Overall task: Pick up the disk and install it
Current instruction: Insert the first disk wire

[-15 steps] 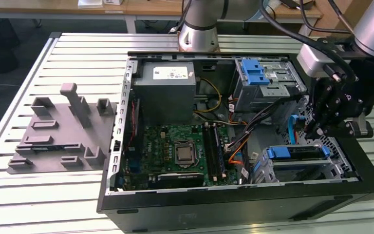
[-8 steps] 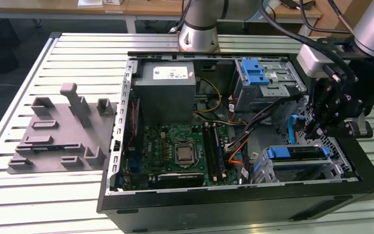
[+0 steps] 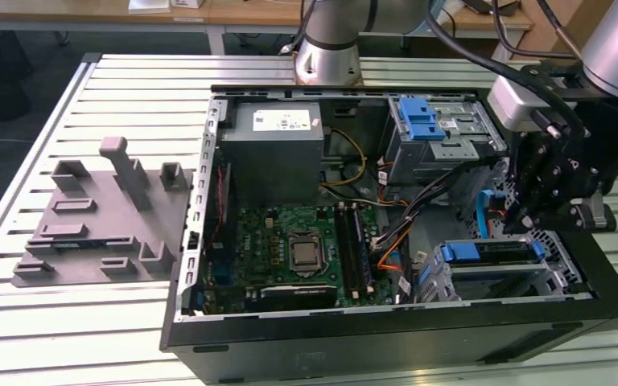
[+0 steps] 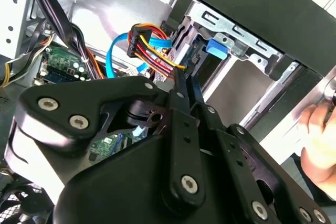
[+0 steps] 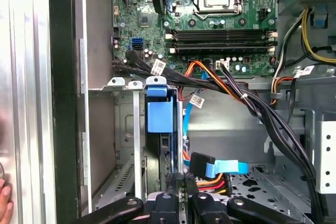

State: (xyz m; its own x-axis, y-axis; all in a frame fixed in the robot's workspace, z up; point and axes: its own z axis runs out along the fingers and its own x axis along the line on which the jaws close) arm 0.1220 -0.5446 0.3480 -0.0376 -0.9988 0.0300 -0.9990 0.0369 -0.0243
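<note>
We saw the open computer case lying on the slatted table, with its green board in the middle. The disk sat in a metal cage in a corner of the case, by the black wall nearest the camera and on the exterior view's right. In the first wrist view the disk stood on its edge in a slot of that cage, with its blue plastic part at the open end. In the second wrist view the blue tab of the disk showed in the same cage. The gripper hung just above the cage, near the case's wall on the exterior view's right. In both wrist views the gripper had its two thin fingers together, and we saw nothing between them. The tips were just beside a plug with red and yellow wires and a blue flat cable. A person's hand was outside the case wall. A grey holder lay well apart on the table.
</note>
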